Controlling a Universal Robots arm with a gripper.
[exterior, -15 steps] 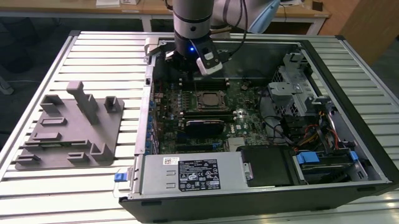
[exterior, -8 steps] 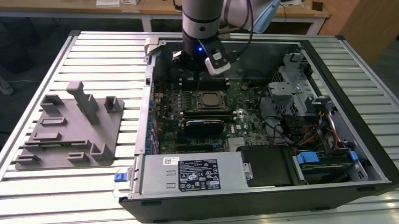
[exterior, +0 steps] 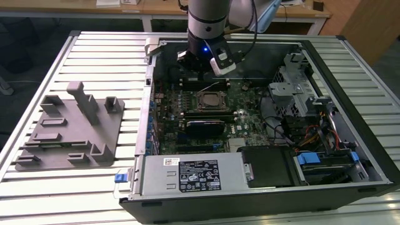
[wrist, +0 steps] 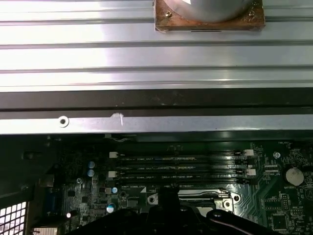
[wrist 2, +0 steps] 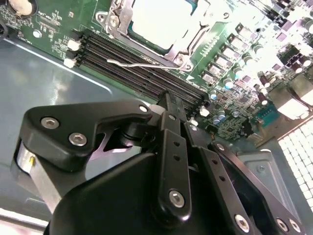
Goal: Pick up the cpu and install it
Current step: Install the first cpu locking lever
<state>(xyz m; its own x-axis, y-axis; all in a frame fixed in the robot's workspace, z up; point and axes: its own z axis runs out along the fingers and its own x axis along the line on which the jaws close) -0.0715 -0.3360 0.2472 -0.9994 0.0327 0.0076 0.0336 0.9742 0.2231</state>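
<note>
Inside socket, cpu seated; gripper above memory slots.

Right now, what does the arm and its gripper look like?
A silver-grey cylindrical arm with a black band and a lit blue light above the wrist. The black gripper has angular matte linkage plates joined by silver screws. A dark cable runs alongside the arm.
</note>
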